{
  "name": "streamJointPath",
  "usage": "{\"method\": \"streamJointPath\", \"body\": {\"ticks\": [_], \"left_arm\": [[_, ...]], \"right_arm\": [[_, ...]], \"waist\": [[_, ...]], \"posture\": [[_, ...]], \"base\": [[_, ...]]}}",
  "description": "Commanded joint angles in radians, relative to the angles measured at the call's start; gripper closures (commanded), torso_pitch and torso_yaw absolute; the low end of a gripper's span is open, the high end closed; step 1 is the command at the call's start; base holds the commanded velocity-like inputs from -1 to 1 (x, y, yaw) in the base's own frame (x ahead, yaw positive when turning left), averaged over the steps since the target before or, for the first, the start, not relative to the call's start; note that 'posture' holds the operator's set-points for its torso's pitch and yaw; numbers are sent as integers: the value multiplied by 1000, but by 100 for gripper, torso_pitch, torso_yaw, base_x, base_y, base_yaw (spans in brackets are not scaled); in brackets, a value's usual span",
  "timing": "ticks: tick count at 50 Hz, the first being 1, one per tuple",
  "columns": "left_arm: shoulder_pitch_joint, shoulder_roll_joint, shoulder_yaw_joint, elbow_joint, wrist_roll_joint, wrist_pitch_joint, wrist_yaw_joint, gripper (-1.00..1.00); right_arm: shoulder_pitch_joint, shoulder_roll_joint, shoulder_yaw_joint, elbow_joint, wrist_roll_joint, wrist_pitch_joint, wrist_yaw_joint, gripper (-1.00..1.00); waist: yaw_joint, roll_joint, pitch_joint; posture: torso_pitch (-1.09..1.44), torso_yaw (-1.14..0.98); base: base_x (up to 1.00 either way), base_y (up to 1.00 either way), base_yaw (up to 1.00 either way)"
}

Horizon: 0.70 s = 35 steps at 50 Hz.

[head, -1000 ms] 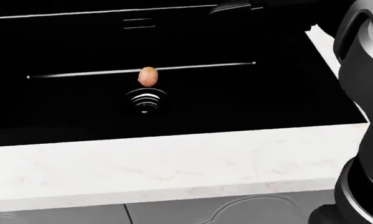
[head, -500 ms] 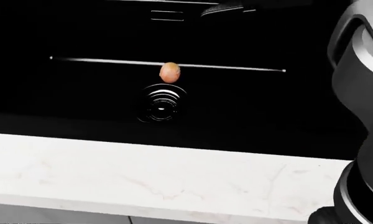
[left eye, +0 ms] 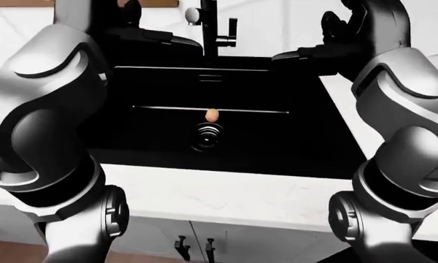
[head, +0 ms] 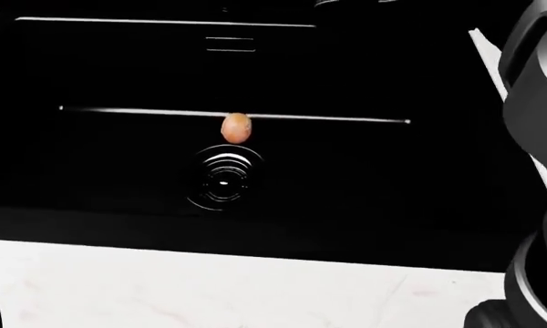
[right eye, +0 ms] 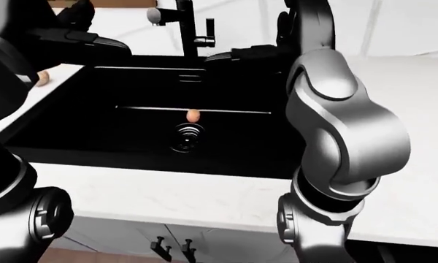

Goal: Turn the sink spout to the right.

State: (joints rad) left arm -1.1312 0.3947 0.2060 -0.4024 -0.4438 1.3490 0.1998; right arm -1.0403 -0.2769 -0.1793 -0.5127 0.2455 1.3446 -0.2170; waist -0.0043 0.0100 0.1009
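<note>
The head camera has shifted, so the sink point(head: 365, 55) and the small potato point(head: 237, 127) by its drain sit lower in its view. The spout point(left eye: 209, 27) rises at the sink's far edge, both hands apart from it: the right hand point(left eye: 307, 55) with fingers extended flat, the left hand point(left eye: 157, 39) likewise. A reach from here could clip the side lever point(left eye: 232, 28) or push the spout leftward.

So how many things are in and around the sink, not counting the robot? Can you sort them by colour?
Black: 3, the sink, the faucet and the drain.
Orange-tan: 2, a small oval thing just above the drain in the left-eye view, and another small thing on the countertop left of the sink in the right-eye view.
White: 1, the countertop.
Total: 6.
</note>
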Motion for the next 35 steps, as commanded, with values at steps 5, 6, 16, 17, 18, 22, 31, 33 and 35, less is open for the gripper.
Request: {"method": "streamJointPath", "body": {"ticks": [5, 6, 16, 17, 18, 22, 31, 33, 35], "left_arm": [[-27, 13, 15, -24, 10, -27, 0, -100], [-27, 13, 16, -27, 9, -22, -1, -100], [-25, 6, 12, -24, 16, -26, -4, -100], [-29, 5, 14, -28, 15, -19, -3, -100], [-31, 6, 14, -28, 15, -17, -3, -100], [-25, 5, 12, -30, 17, -22, -4, -100], [-16, 1, 14, -35, 21, -23, -8, -100], [-13, -2, 12, -41, 22, -21, -7, -100], [-10, -4, 8, -45, 23, -21, -8, -100]], "right_arm": [[-37, -5, 5, -33, 5, -24, -4, -100], [-36, -3, 3, -38, 6, -23, -5, -100], [-43, -2, -3, -39, 12, -10, -10, -100], [-39, -2, -1, -38, 11, -14, -10, -100], [-40, -1, -2, -39, 13, -13, -11, -100], [-26, 4, 0, -37, 14, -26, -15, -100], [-21, 7, 3, -48, 19, -19, -20, -100], [-19, 8, 5, -52, 19, -17, -22, -100], [-10, 8, 5, -43, 15, -26, -23, -100]], "waist": [[-3, 0, -51], [-2, -3, -53], [9, -32, -74], [10, -34, -76], [12, -42, -79], [13, -26, -73], [3, 55, -74], [9, 44, -93], [10, 28, -77]], "posture": [[0, 0], [0, 0], [0, 0], [0, 0], [0, 0], [0, 0], [0, 0], [0, 0], [0, 0]], "base": [[0, 0, 0], [0, 0, 0], [6, 0, 0], [5, 0, 0], [6, 0, 0], [6, 0, 0], [6, 0, 0], [6, 0, 0], [4, 0, 0]]}}
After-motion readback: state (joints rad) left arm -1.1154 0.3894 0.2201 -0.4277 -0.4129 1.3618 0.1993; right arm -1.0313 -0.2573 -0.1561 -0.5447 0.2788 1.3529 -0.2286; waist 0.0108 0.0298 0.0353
